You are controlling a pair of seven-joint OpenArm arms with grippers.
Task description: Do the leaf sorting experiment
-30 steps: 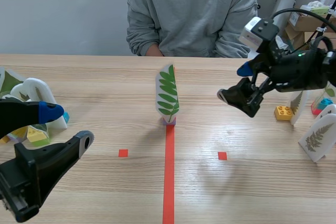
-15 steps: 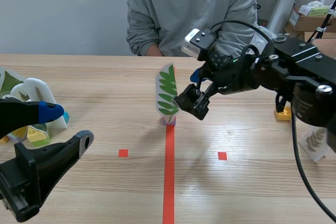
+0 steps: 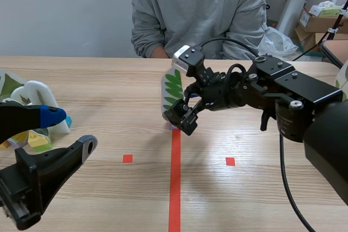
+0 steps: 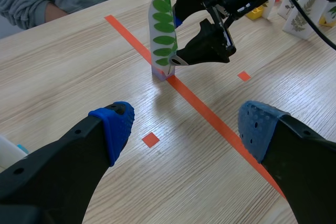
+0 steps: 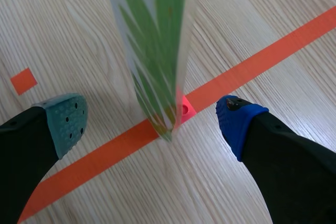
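Observation:
A white leaf card [image 3: 172, 92] printed with a green compound leaf stands upright on a small pink block [image 5: 184, 109] partway along the red tape line. My right gripper [image 3: 182, 111] is open, and its fingers stand on either side of the card without touching it. In the right wrist view the card [image 5: 152, 40] rises between the grey pad [image 5: 65, 121] and the blue pad [image 5: 236, 119]. My left gripper [image 3: 69, 130] hangs open and empty low at the near left. From the left wrist view the card [image 4: 160, 30] and the right gripper [image 4: 178, 40] lie well ahead of it.
Several leaf cards on coloured blocks [image 3: 30, 101] stand at the table's left edge. More cards and a yellow block [image 4: 294, 19] stand at the far right. A person in a grey sweater [image 3: 198, 14] sits across the table. Small red squares [image 3: 127, 158] flank the line.
The right arm has swung from the table's right side to the centre, bringing its open fingers around the leaf card. The left arm and the card have not moved.

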